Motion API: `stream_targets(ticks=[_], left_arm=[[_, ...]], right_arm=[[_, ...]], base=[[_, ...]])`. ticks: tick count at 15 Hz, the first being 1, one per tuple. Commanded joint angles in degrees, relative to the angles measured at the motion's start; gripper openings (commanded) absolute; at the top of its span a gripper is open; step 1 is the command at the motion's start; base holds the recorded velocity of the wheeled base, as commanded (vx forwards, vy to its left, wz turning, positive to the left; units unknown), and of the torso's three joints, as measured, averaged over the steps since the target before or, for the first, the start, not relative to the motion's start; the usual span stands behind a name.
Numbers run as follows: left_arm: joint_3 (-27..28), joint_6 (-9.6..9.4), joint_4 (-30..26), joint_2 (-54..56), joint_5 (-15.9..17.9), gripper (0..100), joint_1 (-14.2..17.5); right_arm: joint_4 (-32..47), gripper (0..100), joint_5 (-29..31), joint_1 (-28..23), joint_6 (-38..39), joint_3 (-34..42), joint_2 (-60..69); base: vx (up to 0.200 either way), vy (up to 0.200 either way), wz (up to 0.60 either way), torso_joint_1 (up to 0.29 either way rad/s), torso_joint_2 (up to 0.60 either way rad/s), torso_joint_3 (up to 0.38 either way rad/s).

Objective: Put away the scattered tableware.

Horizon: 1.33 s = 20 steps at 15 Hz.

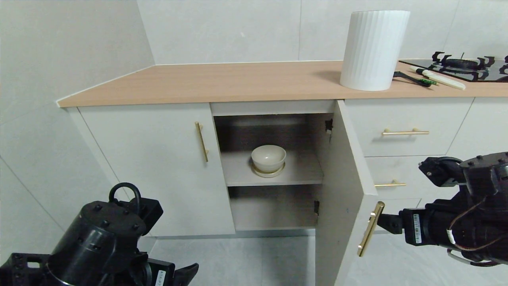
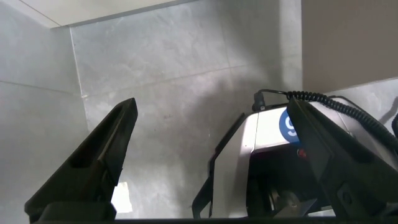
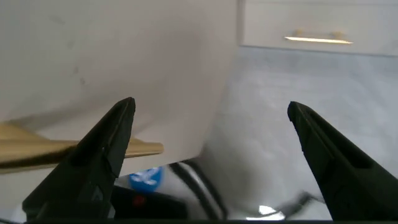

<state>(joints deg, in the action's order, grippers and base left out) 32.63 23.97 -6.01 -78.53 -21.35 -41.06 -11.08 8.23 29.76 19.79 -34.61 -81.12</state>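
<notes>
A pale bowl (image 1: 268,157) sits on a small plate (image 1: 268,173) on the upper shelf (image 1: 305,169) of the open cabinet. The cabinet door (image 1: 341,190) stands swung out, with a gold handle (image 1: 370,228) on its edge. My right gripper (image 3: 210,106) is open right beside that gold handle (image 3: 74,149), whose end pokes just past one finger (image 3: 106,149). In the head view the right gripper (image 1: 391,222) is level with the handle's middle. My left gripper (image 2: 210,106) hangs open and empty over the floor, low and left of the cabinet.
On the wooden counter (image 1: 222,81) stands a tall white ribbed container (image 1: 374,49). A green-handled utensil (image 1: 414,80) and a white-handled one (image 1: 440,79) lie beside the black hob (image 1: 464,67). Drawers with gold handles (image 1: 405,132) are to the door's right. The lower shelf (image 1: 274,212) holds nothing.
</notes>
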Motion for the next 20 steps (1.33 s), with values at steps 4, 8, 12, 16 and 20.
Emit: stream_targets(ticks=[4, 8, 12, 16, 20], left_arm=[[0.1, -0.06, 0.0, 0.4, 0.0, 100, -0.3], [0.1, 0.12, 0.0, 0.6, 0.1, 100, -0.4], [0.1, 0.03, 0.1, 1.2, 0.0, 100, -0.3], [0.1, -0.32, 0.2, 1.8, 0.0, 100, -0.3], [-0.3, -0.32, 1.9, 1.3, -0.1, 100, -0.3]], right_arm=[[-4.6, 100, 0.0, 3.6, 2.6, 0.2, -4.8], [-7.3, 100, -0.1, 5.0, 1.9, -4.4, -9.7], [-5.4, 100, -2.3, 5.6, -0.4, -12.9, -15.3], [-0.9, 100, -4.6, 6.1, -1.2, -22.2, -22.0], [-6.4, 100, -4.5, 5.6, -0.4, -22.7, -27.1]], base=[[0.000, 0.000, 0.00, 0.000, 0.00, 0.000], [0.000, 0.000, 0.00, 0.000, 0.00, 0.000], [0.000, 0.000, 0.00, 0.000, 0.00, 0.000], [0.000, 0.000, 0.00, 0.000, 0.00, 0.000], [0.000, 0.000, 0.00, 0.000, 0.00, 0.000]])
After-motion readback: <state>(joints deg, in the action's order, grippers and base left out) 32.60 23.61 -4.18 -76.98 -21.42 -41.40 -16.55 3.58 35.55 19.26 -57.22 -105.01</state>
